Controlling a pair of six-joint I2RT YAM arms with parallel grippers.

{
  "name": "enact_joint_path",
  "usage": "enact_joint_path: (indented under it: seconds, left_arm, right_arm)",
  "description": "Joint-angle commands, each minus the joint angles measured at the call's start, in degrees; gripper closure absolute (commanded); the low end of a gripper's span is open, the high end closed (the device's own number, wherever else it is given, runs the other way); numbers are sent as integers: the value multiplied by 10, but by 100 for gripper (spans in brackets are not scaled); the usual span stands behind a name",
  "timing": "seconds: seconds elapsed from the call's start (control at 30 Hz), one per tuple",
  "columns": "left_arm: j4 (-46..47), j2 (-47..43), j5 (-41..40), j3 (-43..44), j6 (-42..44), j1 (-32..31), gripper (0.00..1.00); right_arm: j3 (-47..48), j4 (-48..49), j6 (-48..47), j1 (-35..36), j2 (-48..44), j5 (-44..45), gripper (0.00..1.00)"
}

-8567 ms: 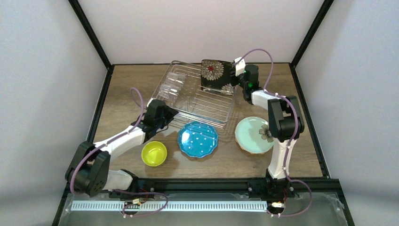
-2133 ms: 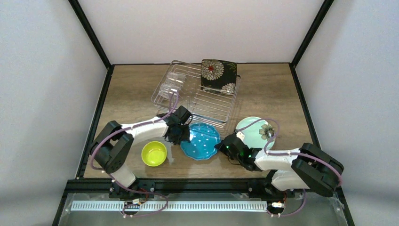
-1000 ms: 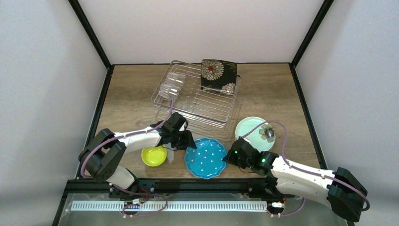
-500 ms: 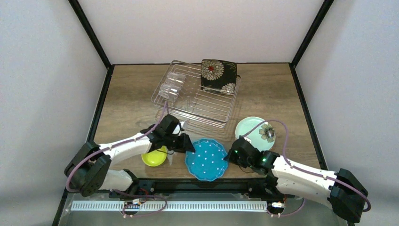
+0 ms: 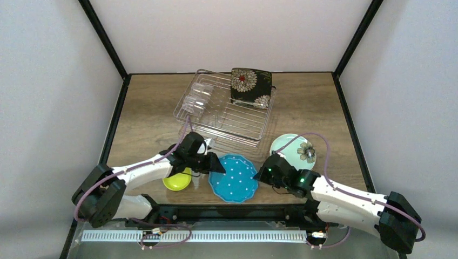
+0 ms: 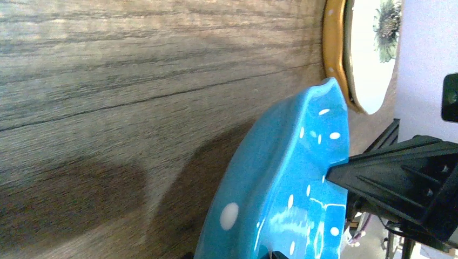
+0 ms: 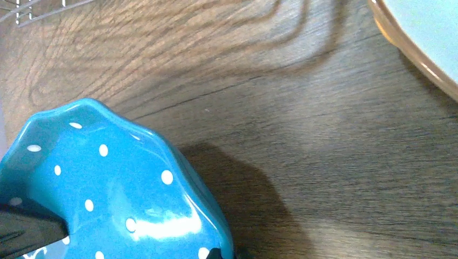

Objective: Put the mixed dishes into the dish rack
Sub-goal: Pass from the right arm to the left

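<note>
Teal plate with white dots [image 5: 233, 178] is tilted up near the table's front edge, between both arms. My right gripper [image 5: 263, 175] is clamped on its right rim, though the wrist view cuts its fingers off. My left gripper [image 5: 215, 164] sits at the left rim; I cannot tell whether it grips. The left arm hides part of the yellow-green bowl [image 5: 175, 182]. The black square floral plate [image 5: 250, 86] stands in the dish rack [image 5: 237, 127], where the clear glass [image 5: 195, 100] is hard to make out.

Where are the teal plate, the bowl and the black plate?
teal plate [image 5: 233, 178], top view, its dotted centre.
bowl [image 5: 176, 183], top view, yellow-green inside, below the left arm.
black plate [image 5: 251, 87], top view, middle of its face.
</note>
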Motion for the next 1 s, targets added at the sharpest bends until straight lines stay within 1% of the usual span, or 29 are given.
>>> enact_joint_path:
  seconds: [0.0, 0.03, 0.17, 0.27, 0.3, 0.33, 0.43, 0.47, 0.5, 0.57, 0.63, 0.73, 0.83, 0.97]
  left_arm:
    - [121, -24, 68, 7, -43, -9, 27]
    - [128, -27, 66, 7, -47, -9, 32]
    - [130, -39, 57, 7, -52, -9, 58]
    - [123, -51, 48, 4, -52, -9, 84]
    - [121, -57, 43, 1, -52, -9, 91]
    - [120, -64, 37, -1, -52, -9, 96]
    - [121, -82, 26, -7, -57, -9, 97]
    - [120, -87, 22, -7, -58, -9, 97]
    - [118, -92, 18, -7, -59, -9, 97]
    - [116, -102, 8, -7, -61, -9, 97]
    - [111, -112, -1, -5, -63, -9, 97]
    - [104, -120, -9, 0, -65, -9, 97]
    - [85, -130, -20, 6, -62, -9, 97]
    - [53, -147, -43, 10, -59, -9, 97]
  right_arm:
    - [53, 131, 8, 2, 9, -36, 99]
    - [57, 132, 5, 3, 13, -37, 99]
    - [72, 124, -4, 2, 17, -34, 99]
    - [75, 107, -7, 3, 9, -26, 99]
    - [76, 102, -6, 3, 4, -23, 99]
    - [75, 98, -6, 3, -1, -21, 99]
    - [75, 79, -5, 2, -17, -12, 99]
    - [77, 72, -6, 2, -22, -8, 98]
    - [79, 65, -8, 2, -28, -4, 94]
    - [83, 48, -13, 2, -37, 4, 78]
    - [89, 30, -19, 3, -47, 12, 64]
    - [101, 7, -31, 2, -58, 26, 52]
    - [118, -17, -47, 2, -64, 40, 45]
    - [151, -41, -71, 2, -58, 57, 43]
